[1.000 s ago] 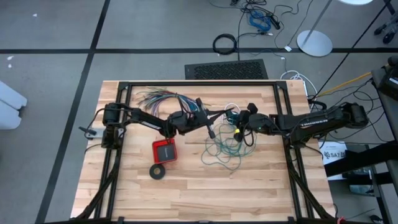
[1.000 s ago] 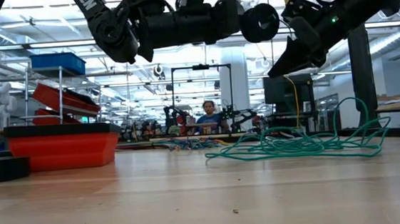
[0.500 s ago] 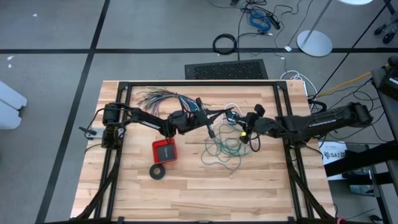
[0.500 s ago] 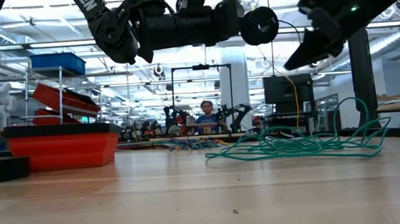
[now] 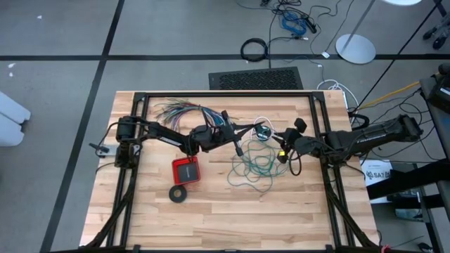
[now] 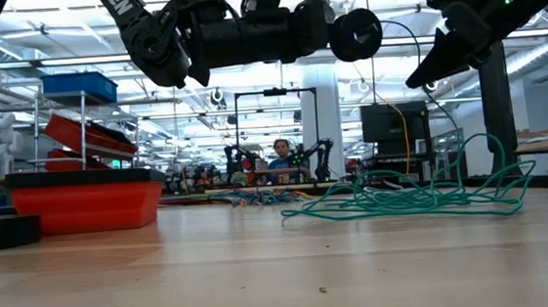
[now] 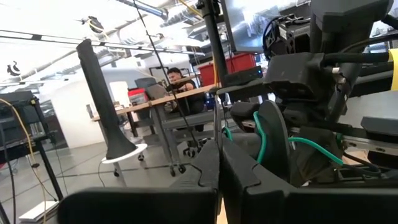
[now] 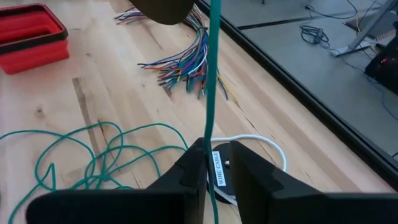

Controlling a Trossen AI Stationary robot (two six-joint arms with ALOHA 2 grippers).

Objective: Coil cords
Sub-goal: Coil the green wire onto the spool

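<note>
The wooden counter (image 5: 211,211) carries everything, with both dark arms raised over its far half. The loose teal-green wire (image 5: 253,169) sprawls as a tangle at mid-counter, between the two arms, and one strand rises taut from it. Behind it fans the bundle of many-coloured wires (image 5: 179,110), and a red tray (image 5: 186,170) sits near the left arm with a black tape-like ring (image 5: 178,194) just in front of it. The thin white cord (image 5: 261,121) loops on the counter behind the tangle.

The left gripper (image 5: 239,144) hovers above the tangle's left edge with its fingers clenched; teal wire wraps around hardware close in front of it in the left wrist view. The right gripper (image 8: 210,163) stands at the tangle's right edge, its fingers narrowly parted with the taut teal strand running straight up between them; they seem to guide it more than pinch it.

Risks, as I judge them: the strand could slip free of those barely parted fingers, or tension could drag the whole tangle across the counter, tightening knots and snagging the white cord or coloured bundle nearby.
</note>
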